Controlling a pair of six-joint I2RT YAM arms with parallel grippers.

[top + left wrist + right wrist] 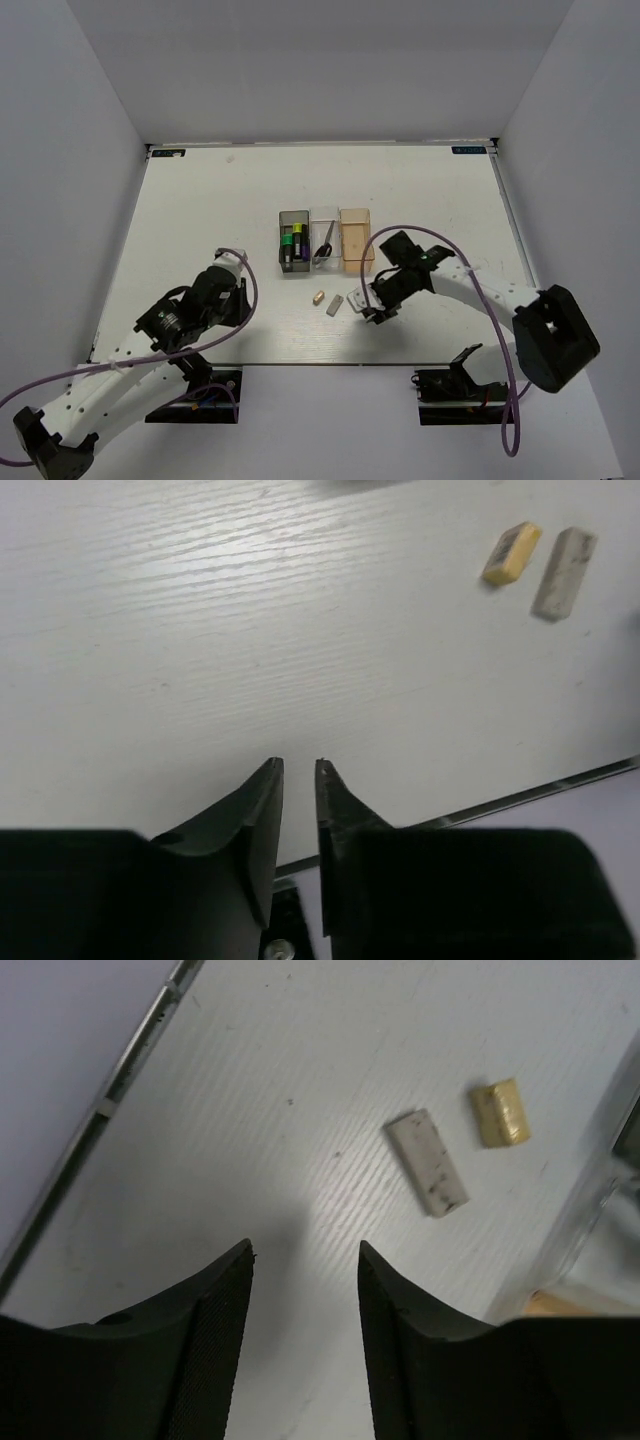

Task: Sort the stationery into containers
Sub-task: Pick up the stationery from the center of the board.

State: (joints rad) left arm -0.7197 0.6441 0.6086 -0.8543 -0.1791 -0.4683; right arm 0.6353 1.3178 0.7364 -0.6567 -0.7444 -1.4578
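Note:
Three bins stand side by side mid-table. The dark grey bin (pixel 293 262) holds the yellow-, green- and purple-capped markers (pixel 293 240). In the clear bin (pixel 324 215) lie the scissors (pixel 323 250). Right of it is the orange bin (pixel 356 238). The tan block (pixel 317 298) (pixel 501 1112) (pixel 512 552) and the grey block (pixel 335 304) (pixel 427 1162) (pixel 564 558) lie on the table in front of the bins. My right gripper (pixel 360 304) (pixel 305 1248) is open and empty, just right of the grey block. My left gripper (pixel 238 295) (pixel 299 765) sits far left with its jaws nearly together, holding nothing.
The table's near edge (pixel 520 798) (pixel 110 1090) runs close to both grippers. A corner of the clear bin (pixel 590 1210) shows at the right of the right wrist view. White walls enclose the table on three sides.

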